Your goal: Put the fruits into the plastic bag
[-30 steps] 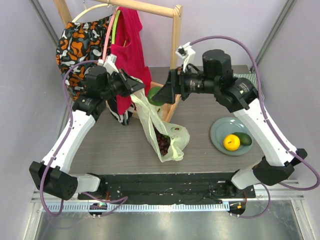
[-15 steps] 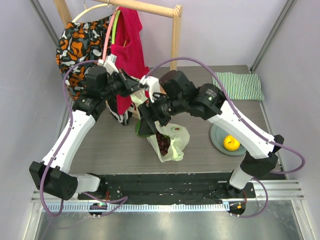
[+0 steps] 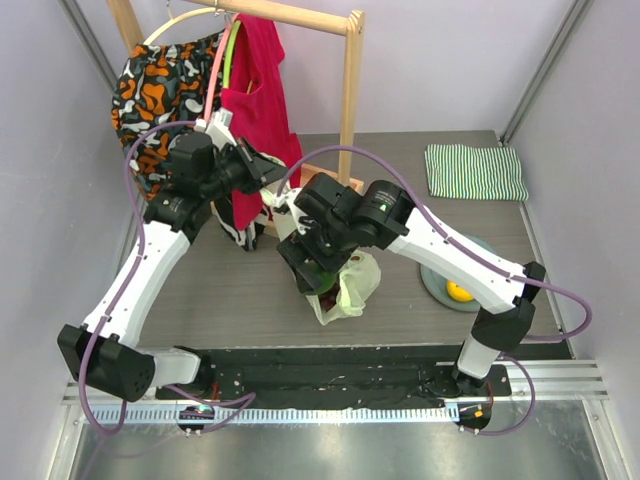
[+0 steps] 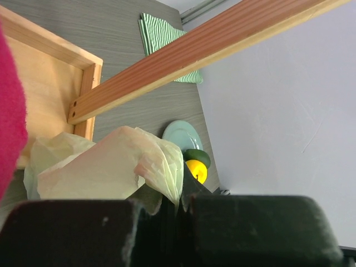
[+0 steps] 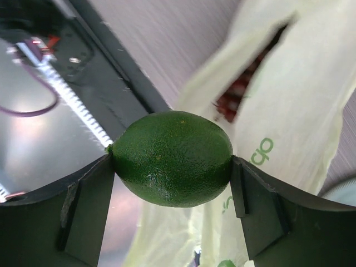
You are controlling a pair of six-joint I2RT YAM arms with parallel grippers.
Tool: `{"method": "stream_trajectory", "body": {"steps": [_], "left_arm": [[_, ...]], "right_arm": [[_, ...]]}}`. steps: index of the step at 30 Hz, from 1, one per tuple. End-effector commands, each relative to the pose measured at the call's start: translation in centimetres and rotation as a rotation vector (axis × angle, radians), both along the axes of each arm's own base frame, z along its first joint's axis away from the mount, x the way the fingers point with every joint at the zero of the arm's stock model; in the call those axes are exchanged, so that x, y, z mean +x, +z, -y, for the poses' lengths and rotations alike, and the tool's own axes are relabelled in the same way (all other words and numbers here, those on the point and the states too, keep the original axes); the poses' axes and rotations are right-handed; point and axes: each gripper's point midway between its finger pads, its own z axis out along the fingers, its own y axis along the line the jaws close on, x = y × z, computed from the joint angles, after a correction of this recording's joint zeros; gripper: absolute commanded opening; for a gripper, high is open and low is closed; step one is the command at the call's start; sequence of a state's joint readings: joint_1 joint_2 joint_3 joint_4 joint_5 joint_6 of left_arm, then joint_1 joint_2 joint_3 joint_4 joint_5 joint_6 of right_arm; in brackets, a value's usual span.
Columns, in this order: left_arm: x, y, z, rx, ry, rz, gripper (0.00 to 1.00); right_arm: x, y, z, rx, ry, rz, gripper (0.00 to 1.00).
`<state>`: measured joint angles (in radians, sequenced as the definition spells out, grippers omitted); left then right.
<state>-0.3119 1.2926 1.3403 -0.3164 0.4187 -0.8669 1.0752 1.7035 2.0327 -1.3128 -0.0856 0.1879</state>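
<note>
Here, right gripper (image 5: 173,167) clamps green fruit (image 5: 172,147) near bag (image 5: 303,100).

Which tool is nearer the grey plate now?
Right. The right tool, holding a green fruit, sits over the plastic bag; left tool pinches the bag's top, farther from the plate.

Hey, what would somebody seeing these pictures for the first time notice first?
Most striking is the round green fruit clamped in the right gripper, filling the right wrist view over the pale-green plastic bag mid-table. The left gripper pinches that bag's top edge and holds it up, and a bright red garment hangs on the wooden rack at the back left.
</note>
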Motion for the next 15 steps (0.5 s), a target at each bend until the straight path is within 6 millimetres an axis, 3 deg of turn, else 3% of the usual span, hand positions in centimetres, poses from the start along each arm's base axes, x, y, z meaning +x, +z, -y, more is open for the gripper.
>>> {"method": "stream_trajectory", "body": {"steps": [1, 6, 15], "left_arm": [[-1.0, 2.9, -0.5, -0.03, 0.007, 0.067, 0.0], [-1.4, 2.7, -0.7, -0.025, 0.009, 0.068, 0.0], [-1.7, 2.7, -0.8, -0.019, 0.008, 0.078, 0.0]], "right_arm": [[2.0, 0.2, 3.2, -0.035, -0.117, 0.045, 0.23], [4.7, 0.4, 5.8, 0.021, -0.259, 0.009, 0.22], [8.0, -1.6, 8.4, -0.095, -0.41, 0.1, 0.22]]}}
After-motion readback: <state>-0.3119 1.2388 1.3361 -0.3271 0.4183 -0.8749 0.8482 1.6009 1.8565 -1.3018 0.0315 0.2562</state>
